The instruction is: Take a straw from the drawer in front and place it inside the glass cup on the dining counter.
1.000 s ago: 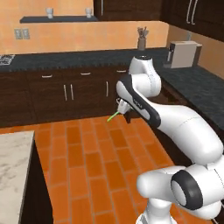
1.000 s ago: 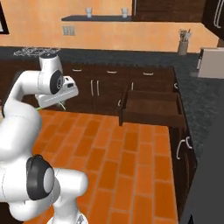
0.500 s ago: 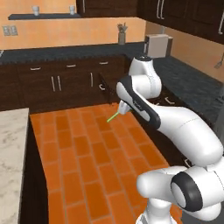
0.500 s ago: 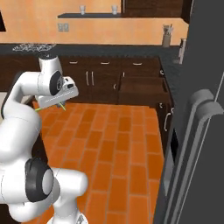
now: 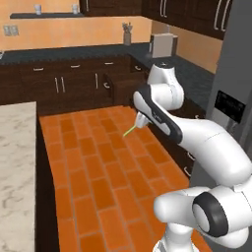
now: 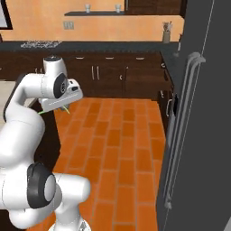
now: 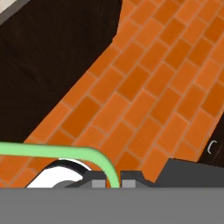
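My gripper (image 5: 138,122) hangs over the orange brick floor, shut on the straw (image 5: 129,131), a thin pale green stick pointing down and to the left. In the hand view the straw (image 7: 65,152) runs in from the left and bends down between the fingertips (image 7: 99,182) of the gripper (image 7: 114,182). From the right base the gripper (image 6: 62,106) shows under the white hand, with the straw (image 6: 43,111) poking out to its left. The drawer (image 5: 119,84) stands pulled out behind the arm. The dining counter (image 5: 15,162) fills the left side. The glass cup is out of view.
A tall grey fridge (image 6: 198,113) with long handles stands close on the right. Dark cabinets under a black countertop (image 5: 64,54) line the back wall, with a coffee machine (image 5: 162,45) in the corner. Open brick floor (image 5: 98,167) lies between the island and the cabinets.
The base has driven and turned, so both base views shifted: the fridge has come in on the right and the island looms larger. The gripper keeps hold of the straw.
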{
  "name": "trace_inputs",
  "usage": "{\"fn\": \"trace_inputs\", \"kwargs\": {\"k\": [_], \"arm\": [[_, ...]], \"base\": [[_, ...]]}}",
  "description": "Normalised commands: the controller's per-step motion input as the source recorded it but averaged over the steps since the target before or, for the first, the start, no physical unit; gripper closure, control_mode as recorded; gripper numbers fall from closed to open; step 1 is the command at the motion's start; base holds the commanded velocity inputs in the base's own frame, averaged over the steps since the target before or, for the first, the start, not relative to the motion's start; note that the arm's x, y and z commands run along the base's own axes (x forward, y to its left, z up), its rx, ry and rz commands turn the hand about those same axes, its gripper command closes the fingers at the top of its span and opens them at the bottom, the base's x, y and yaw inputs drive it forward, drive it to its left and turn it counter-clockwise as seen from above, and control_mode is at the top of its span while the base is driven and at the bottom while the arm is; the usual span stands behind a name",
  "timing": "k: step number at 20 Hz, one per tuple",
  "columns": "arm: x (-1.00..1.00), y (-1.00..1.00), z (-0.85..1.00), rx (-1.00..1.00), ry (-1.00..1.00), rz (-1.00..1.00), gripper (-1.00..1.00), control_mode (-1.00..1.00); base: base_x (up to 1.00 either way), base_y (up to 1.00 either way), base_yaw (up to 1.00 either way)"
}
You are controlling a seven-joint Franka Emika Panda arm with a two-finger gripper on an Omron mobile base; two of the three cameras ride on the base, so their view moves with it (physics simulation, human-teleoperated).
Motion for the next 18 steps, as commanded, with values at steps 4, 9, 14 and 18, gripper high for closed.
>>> {"fn": "trace_inputs", "kwargs": {"k": [4, 9, 14, 18], "arm": [[0.0, 0.0, 0.0, 0.0, 0.0, 0.0, 1.0, 1.0], [0.0, 0.0, 0.0, 0.0, 0.0, 0.0, 1.0, 1.0], [0.0, 0.0, 0.0, 0.0, 0.0, 0.0, 1.0, 1.0], [0.0, 0.0, 0.0, 0.0, 0.0, 0.0, 1.0, 1.0]], "base": [[-1.0, 0.59, 0.09], [-1.0, 0.6, 0.08], [-1.0, 0.59, 0.04], [-0.95, 0.84, 0.0]]}}
